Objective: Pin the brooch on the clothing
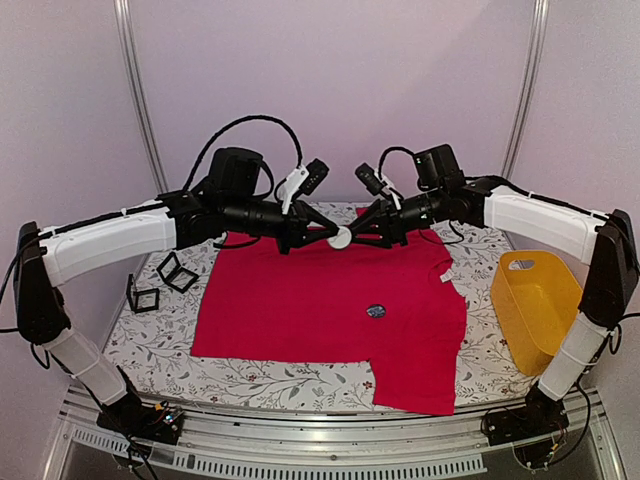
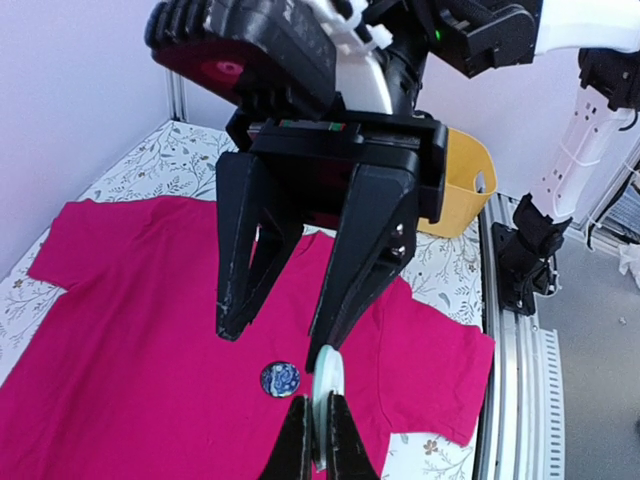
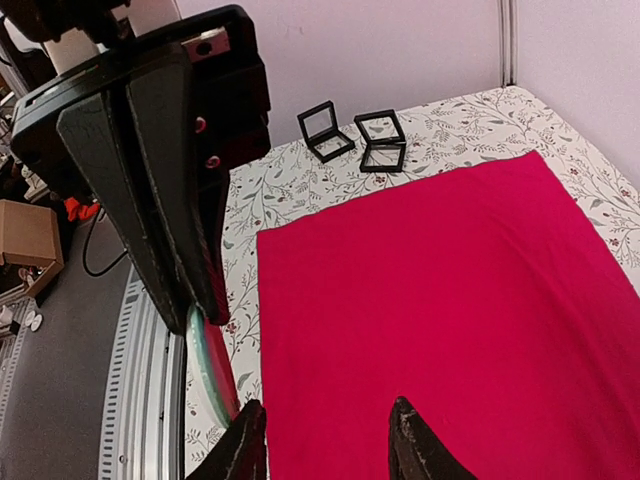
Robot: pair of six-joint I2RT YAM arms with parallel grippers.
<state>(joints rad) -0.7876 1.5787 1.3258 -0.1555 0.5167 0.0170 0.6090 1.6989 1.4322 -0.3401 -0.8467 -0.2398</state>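
Note:
The red T-shirt [image 1: 300,300] lies flat on the floral tablecloth; it also shows in the left wrist view [image 2: 130,330] and the right wrist view [image 3: 450,280]. A small round blue brooch [image 1: 376,311] lies on its chest [image 2: 280,378]. My left gripper [image 1: 330,237] [image 2: 320,440] is shut on a pale white-green disc [image 1: 341,238] [image 2: 328,385], held edge-on above the shirt. My right gripper [image 1: 355,235] [image 3: 325,445] faces it, open and empty. One of its fingers [image 2: 350,290] touches the disc [image 3: 205,370].
A yellow basket [image 1: 535,300] stands at the right edge of the table. Small black frame boxes [image 1: 177,272] lie left of the shirt, also in the right wrist view [image 3: 382,140]. Both arms meet above the shirt's middle.

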